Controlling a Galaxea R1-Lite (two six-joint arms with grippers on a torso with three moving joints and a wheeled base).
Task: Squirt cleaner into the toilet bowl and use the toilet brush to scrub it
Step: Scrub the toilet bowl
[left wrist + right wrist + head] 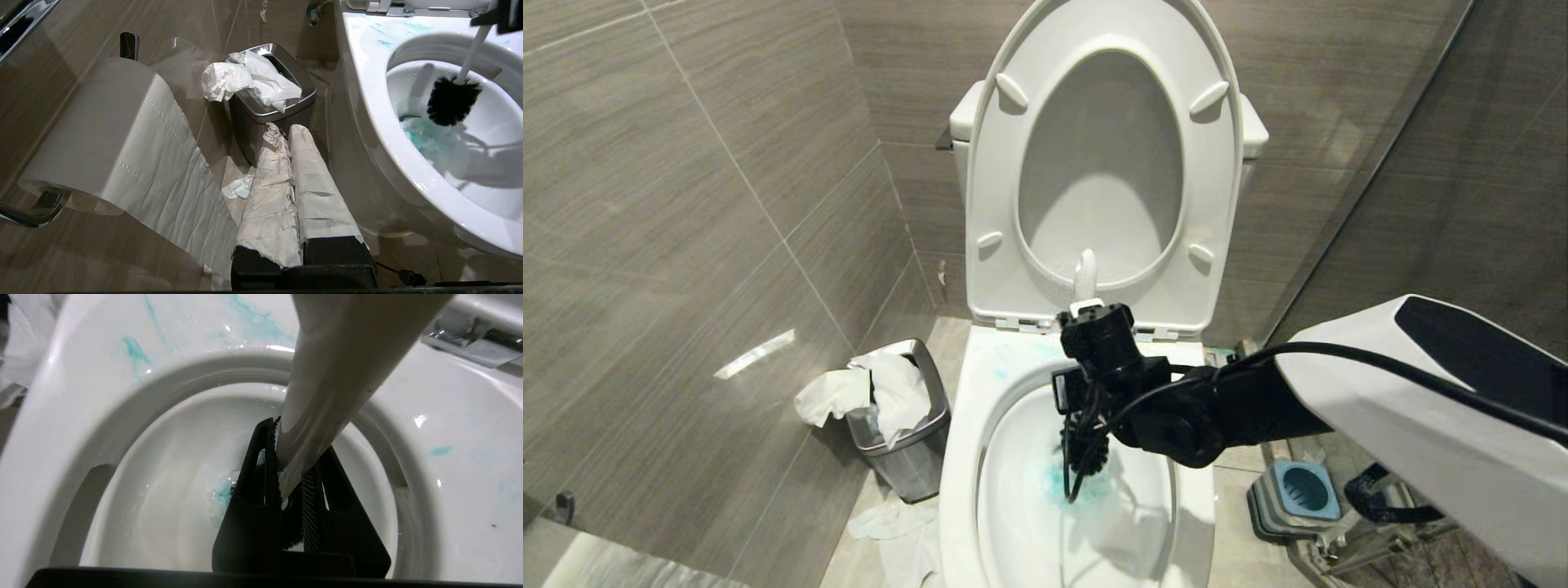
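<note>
A glossy white toilet bowl (964, 457) stands against grey tiled walls, its seat and lid (1005, 204) raised upright behind it. Thin turquoise smears of cleaner (135, 351) mark the flat rim at the back of the bowl, and a cloudy blue patch tints the inner wall lower down. One toilet brush (451, 100) reaches into the bowl: its slim white handle slants down from above the back rim, and its round black bristle head sits inside the bowl against the blue patch. The right gripper (292, 477) hovers over the back of the bowl with its black fingers clamped on the brush handle; the rounded handle end sticks up above it, in front of the seat. The arm's black cable hangs across the bowl opening. The left gripper (292, 179), its two cloth-wrapped fingers pressed together and holding nothing, is parked low to the left of the bowl. Beside the bowl on that side stands one small steel waste bin (261, 118) stuffed with crumpled white paper, with more paper on the floor. Further left hangs one toilet paper roll (106, 134), a strip trailing down. To the right of the bowl sits one square grey-and-blue brush holder (1294, 498).
</note>
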